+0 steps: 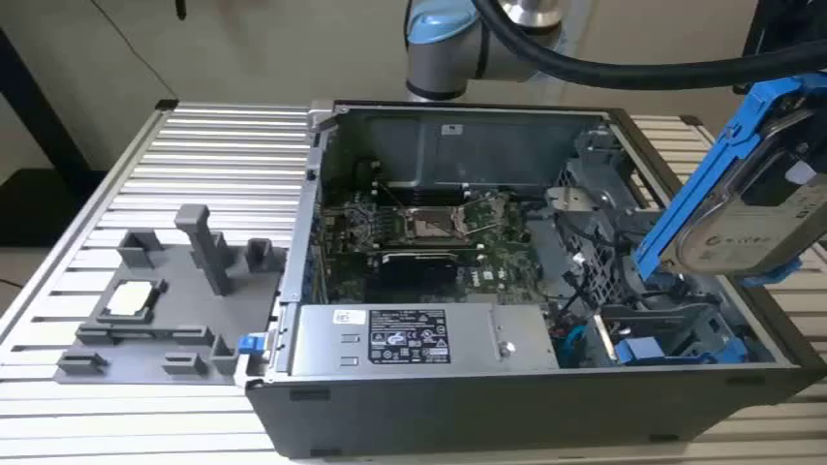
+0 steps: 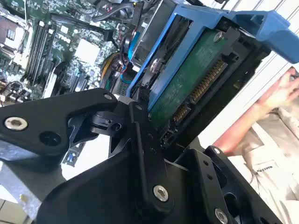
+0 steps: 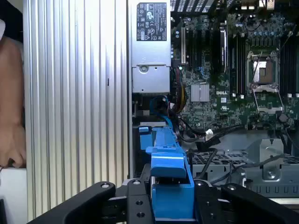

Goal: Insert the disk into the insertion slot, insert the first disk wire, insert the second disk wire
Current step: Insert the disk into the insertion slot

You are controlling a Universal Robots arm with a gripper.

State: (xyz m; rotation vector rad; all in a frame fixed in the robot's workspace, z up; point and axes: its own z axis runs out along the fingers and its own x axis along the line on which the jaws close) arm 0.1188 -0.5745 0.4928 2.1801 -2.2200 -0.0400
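Gripper (image 3: pixel 172 205) clamped on disk (image 1: pixel 747 199), blue frame (image 3: pixel 170 184) pinched between both fingers (image 3: pixel 138 205). Disk held tilted, on edge, above open computer case (image 1: pixel 517 402), toward exterior view's right side.

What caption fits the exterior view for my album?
A blue-framed disk hangs tilted above the open computer case.

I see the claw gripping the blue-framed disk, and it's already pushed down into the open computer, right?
Not quite. The claw does grip the disk, but the exterior view shows it held in the air above the open computer, at that view's right, not pushed in.
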